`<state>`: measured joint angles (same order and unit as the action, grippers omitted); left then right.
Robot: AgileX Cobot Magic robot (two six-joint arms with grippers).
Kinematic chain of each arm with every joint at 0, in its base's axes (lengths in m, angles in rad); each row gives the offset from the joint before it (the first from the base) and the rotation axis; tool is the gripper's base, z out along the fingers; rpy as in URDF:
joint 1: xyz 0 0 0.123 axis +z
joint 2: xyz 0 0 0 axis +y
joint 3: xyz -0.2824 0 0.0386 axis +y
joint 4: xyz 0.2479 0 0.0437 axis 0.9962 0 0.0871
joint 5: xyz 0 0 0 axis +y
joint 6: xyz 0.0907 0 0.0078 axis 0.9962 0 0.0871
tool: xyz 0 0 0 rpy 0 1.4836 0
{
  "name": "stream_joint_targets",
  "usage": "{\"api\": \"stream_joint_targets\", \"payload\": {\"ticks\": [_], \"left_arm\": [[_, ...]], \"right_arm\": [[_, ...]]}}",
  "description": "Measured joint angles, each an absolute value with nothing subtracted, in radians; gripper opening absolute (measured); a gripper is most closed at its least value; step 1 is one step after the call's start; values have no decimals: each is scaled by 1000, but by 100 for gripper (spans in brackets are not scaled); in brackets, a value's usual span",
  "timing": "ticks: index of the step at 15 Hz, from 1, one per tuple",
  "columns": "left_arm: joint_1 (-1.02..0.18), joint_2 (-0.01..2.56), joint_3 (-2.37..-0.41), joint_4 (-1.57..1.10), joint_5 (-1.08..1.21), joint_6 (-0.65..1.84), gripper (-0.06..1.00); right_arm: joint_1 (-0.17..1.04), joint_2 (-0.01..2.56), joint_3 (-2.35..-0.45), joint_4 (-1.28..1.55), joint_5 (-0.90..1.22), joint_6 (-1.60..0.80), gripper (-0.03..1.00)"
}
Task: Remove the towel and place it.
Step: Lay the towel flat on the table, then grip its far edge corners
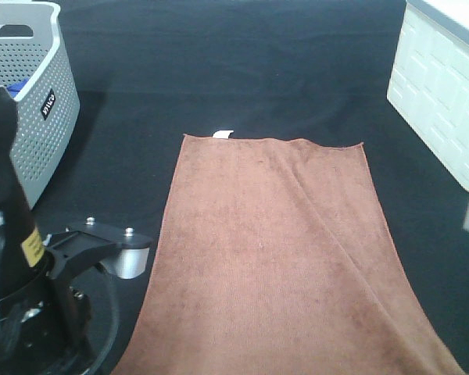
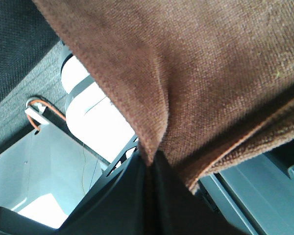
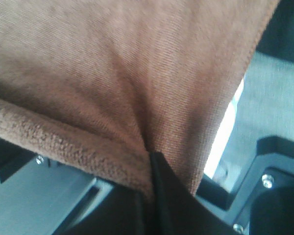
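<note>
A large rectangular brown terry-cloth towel (image 1: 273, 250) is lying spread lengthwise on the black cloth-covered surface (image 1: 219, 70). Its far short edge, with the small white tag (image 1: 223, 133), is resting flat. Its near end is running out of the high view toward the robot. A long diagonal crease is crossing the right half of the cloth.

The step in hand looks like laying the towel's near end down flat with both arms. To do it well, the two arms should be moving at the same pace and height, so that the near edge is staying level and neither pinch is taking all the pull. Light, even tension should be smoothing the crease, while a sharp tug would be risking a corner slipping free. The far edge should be staying in place, not swinging toward the grey perforated plastic basket (image 1: 39, 117) on the left or the white panelled box (image 1: 445, 101) on the right. Where the towel is meant to go I cannot tell.

The left jaws are clenched on the towel, with the stitched hem and a fold of cloth being gathered into the closed tips in the left wrist view. The right jaws are likewise clamped on the towel, and the cloth is puckering into them and fanning away from the tips. Each pinch is sitting close to an edge of the cloth.
</note>
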<state>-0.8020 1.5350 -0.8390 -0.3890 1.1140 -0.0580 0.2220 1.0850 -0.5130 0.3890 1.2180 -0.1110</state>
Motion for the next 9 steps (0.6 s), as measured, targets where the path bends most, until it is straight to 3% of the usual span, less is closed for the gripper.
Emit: {"api": "stream_joint_targets", "payload": {"ticks": [9], "left_arm": [[-802, 1703, -898, -439, 1193, -66, 1]], "right_arm": [[219, 1351, -513, 446, 1098, -216, 1]]}}
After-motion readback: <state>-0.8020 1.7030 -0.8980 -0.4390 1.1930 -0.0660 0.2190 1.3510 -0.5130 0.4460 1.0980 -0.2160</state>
